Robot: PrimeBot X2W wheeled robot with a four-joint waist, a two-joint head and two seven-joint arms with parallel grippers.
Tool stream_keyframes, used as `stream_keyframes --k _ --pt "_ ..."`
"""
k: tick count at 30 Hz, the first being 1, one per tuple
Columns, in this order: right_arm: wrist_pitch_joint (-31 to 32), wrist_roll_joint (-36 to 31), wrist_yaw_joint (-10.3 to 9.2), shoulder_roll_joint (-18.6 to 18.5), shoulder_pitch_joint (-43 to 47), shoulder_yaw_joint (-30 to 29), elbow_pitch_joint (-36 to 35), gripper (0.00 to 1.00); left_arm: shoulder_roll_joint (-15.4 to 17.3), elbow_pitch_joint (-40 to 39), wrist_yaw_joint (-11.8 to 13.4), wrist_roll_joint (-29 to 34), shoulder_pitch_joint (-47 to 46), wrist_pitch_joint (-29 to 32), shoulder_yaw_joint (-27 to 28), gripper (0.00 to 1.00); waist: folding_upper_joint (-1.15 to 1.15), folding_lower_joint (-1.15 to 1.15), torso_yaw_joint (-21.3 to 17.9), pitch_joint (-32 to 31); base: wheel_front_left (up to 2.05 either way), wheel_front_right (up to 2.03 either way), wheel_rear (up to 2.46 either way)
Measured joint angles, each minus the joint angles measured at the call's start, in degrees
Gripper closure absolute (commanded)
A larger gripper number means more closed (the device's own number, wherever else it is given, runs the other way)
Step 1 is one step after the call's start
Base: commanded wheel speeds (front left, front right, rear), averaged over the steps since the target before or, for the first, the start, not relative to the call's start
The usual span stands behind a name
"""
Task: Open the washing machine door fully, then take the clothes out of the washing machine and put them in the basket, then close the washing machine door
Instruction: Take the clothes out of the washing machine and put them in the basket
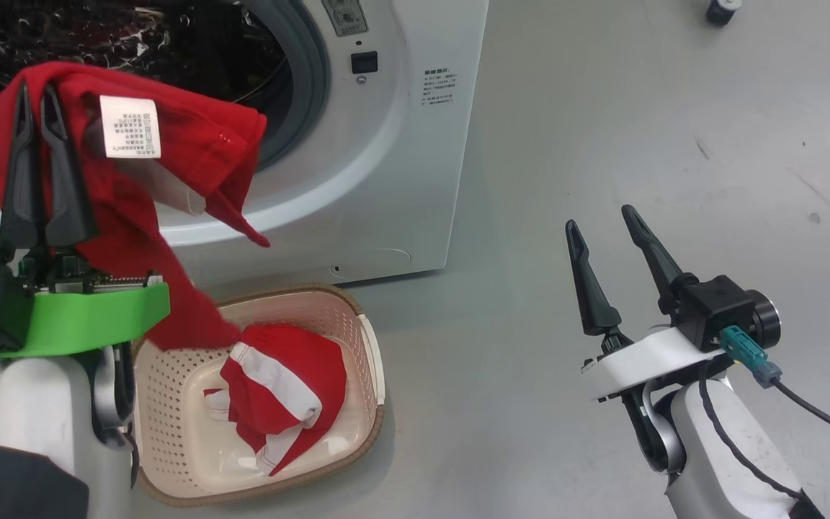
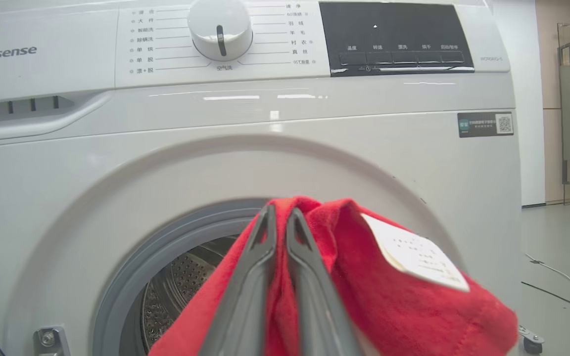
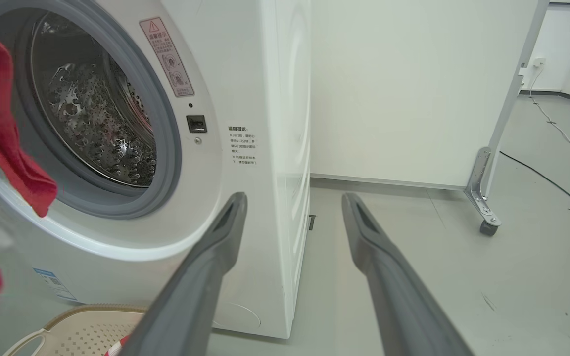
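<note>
1. Above the basket (image 1: 370,339), at the left, the left gripper (image 1: 34,92) pinches the red garment (image 1: 199,144), whose tail hangs into the basket.
2. The right gripper (image 1: 599,216) has its fingers spread and is empty.
3. The fabric is likely light and limp; grip bunched folds.

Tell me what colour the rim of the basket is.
Brown with a woven look, on the cream basket; the head view shows it best.

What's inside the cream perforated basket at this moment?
A crumpled red garment with white bands lies inside; the tail of a hanging red garment dips in too. The cream plastic basket floor beneath them is only partly covered.
</note>
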Motion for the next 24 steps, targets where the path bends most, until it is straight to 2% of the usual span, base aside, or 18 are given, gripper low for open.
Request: stream_keyframes --k 7,13,24 --pt "0.0 0.0 0.0 0.0 1.5 -0.2 -0.1 0.0 0.0 -4.2 0.0 0.2 3.8 0.0 -0.7 1.0 0.0 0.0 -0.5 -2.1 0.0 0.0 0.0" --pt "0.0 0.0 0.02 0.0 2.0 0.0 -1.0 0.0 0.0 -4.4 0.3 0.1 9.1 0.0 -1.8 1.0 0.0 0.0 -0.8 -1.6 0.0 0.0 0.0" --pt "0.0 0.1 0.01 0.0 1.8 0.4 -4.0 0.0 -0.1 2.5 0.5 -2.5 15.1 2.3 -3.5 1.0 0.0 0.0 -1.6 2.3 0.0 0.0 0.0"
